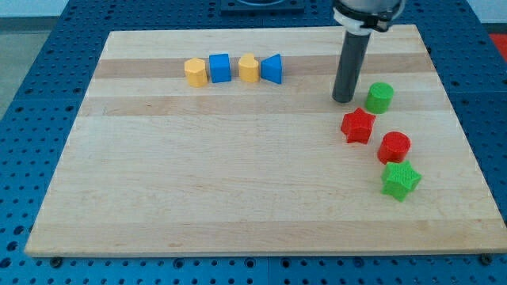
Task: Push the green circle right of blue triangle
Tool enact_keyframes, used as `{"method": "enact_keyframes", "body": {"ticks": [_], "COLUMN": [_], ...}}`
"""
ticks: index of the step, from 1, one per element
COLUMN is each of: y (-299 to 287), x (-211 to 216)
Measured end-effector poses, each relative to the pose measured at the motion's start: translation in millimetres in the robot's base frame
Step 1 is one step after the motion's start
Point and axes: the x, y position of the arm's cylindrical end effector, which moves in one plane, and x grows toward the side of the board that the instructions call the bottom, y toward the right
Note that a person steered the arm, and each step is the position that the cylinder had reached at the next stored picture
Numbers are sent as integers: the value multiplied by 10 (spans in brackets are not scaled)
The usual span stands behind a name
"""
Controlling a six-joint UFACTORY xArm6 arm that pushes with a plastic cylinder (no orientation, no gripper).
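Observation:
The green circle (379,96) stands on the wooden board toward the view's right. The blue triangle (272,69) lies near the view's top, at the right end of a row of four blocks. My tip (344,100) rests on the board just left of the green circle, with a small gap between them, and well right of the blue triangle. The rod rises from the tip toward the view's top.
In the row left of the blue triangle lie a yellow block (249,68), a blue cube (219,68) and a yellow hexagon (195,72). Below the tip lie a red star (358,125), a red circle (394,147) and a green star (400,180). The board's right edge (459,119) is close.

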Motion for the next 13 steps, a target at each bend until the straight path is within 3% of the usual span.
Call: {"method": "enact_keyframes", "body": {"ticks": [2,3,4,5,7,13], "y": [153,612,1094,1321,1160,43], "x": [-164,-611,-506,211,381,-133]}}
